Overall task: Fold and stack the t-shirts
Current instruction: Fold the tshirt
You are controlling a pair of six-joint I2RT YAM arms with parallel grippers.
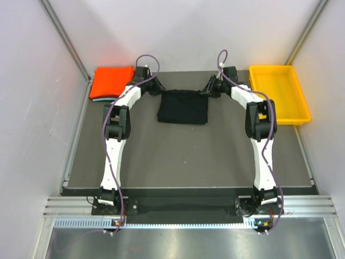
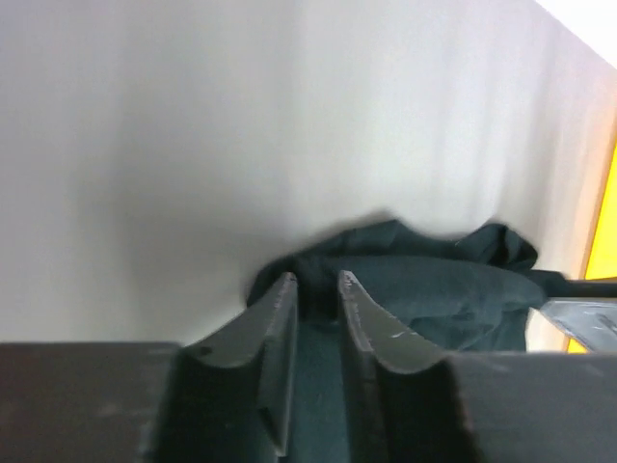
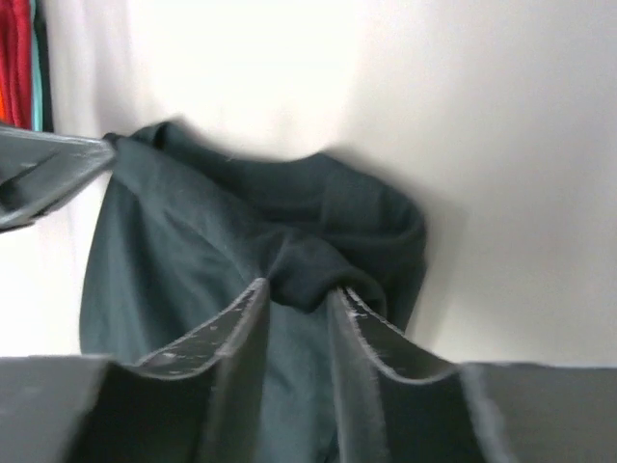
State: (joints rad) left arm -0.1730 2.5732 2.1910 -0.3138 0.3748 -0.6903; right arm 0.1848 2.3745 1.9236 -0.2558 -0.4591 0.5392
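Seeing the black t-shirt [image 1: 183,108] folded into a rough square, flat on the dark table [image 1: 188,156] at far middle, between the two grippers. Its far edge is bunched and wrinkled; the near edge runs straighter.

Left gripper [image 1: 160,89] sits at the shirt's far-left corner, right gripper [image 1: 205,89] at the far-right corner.
- Left wrist view: fingers [image 2: 280,318] parted a little, dark cloth visible through the gap, tips at the rumpled edge.
- Right wrist view: fingers [image 3: 241,328] also slightly parted, with a fold of the shirt sitting between the tips. Can't tell if it's squeezed or just resting there.

Orange-red t-shirt [image 1: 112,81] is folded at the table's far-left corner, on top of the teal t-shirt [image 1: 103,99], which shows only as a thin edge. Both are well apart from the black one.

Yellow tray [image 1: 280,93] is at the far-right corner; its inside shows plain yellow floor.
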